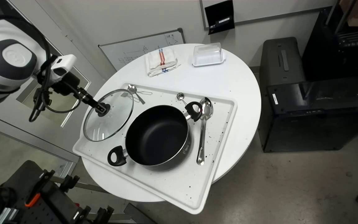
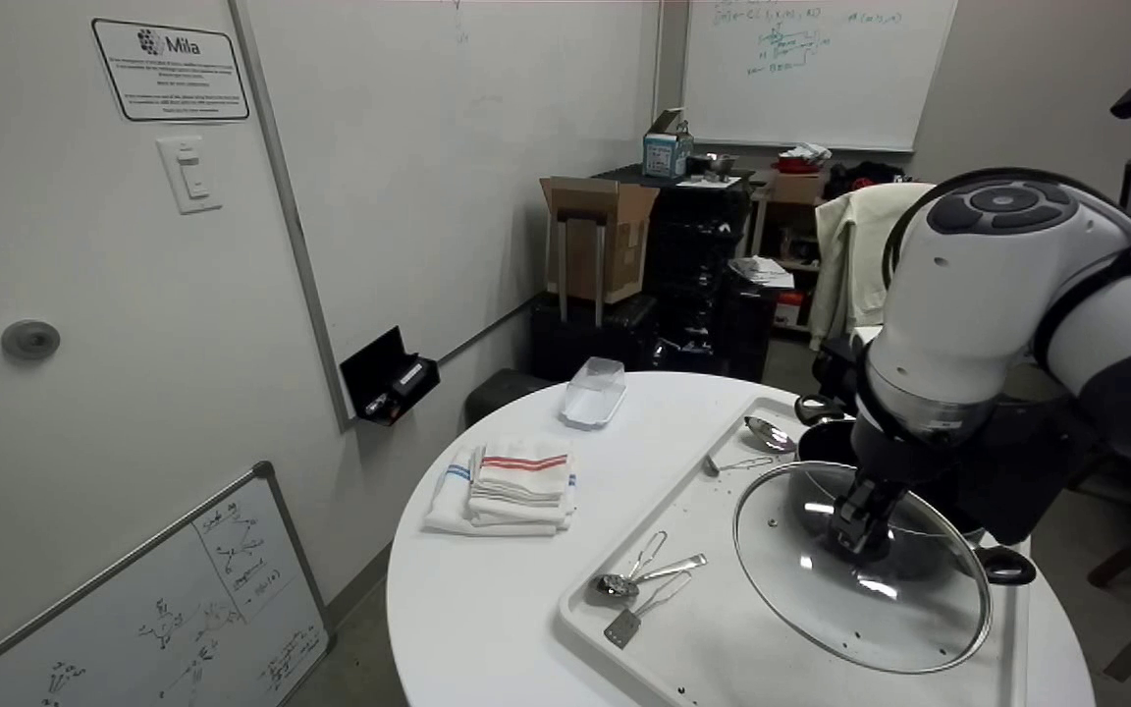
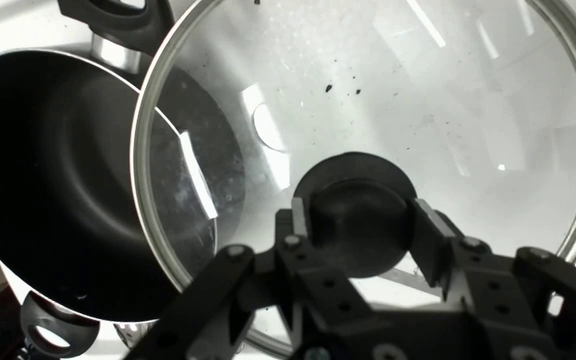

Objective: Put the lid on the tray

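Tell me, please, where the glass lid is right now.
In an exterior view, the glass lid is left of the black pan and above the tray; the wrist view shows its knob held in the gripper.

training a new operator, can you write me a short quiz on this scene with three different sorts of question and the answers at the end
1. True or false: the large spoon lies inside the black pan.

2. Multiple choice: what does the hand grip?
A) the black pan
B) the knob of the lid
C) the large spoon

3. Short answer: on what surface do the folded cloths lie?

Key:
1. False: the large spoon is on the tray, beside the black pan.
2. B.
3. The round white table, outside the tray.
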### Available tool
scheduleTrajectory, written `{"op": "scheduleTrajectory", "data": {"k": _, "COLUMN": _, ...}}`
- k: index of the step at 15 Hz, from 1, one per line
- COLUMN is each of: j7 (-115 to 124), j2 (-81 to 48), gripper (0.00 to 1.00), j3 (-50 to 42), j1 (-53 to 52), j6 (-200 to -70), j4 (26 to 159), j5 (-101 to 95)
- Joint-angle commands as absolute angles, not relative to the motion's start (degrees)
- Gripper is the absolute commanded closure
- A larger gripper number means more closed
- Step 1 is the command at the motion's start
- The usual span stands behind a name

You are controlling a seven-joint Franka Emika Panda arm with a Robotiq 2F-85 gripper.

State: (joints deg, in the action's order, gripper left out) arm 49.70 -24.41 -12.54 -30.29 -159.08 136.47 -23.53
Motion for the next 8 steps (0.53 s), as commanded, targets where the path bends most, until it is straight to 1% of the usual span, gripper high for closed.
{"op": "scheduleTrajectory", "data": {"k": 1, "j7": 49.1, "j2": -25.0, "gripper": 0.76, "j3": -9.9, "j1": -29.1, "j6": -159.6, "j4": 135.7, "j5": -23.8}}
{"op": "scheduleTrajectory", "data": {"k": 8, "j7": 41.9, "j2": -28.9, "gripper": 0.76, "j3": -3.6, "j1": -23.7, "j6": -160.4, "j4": 133.6, "j5": -18.1}}
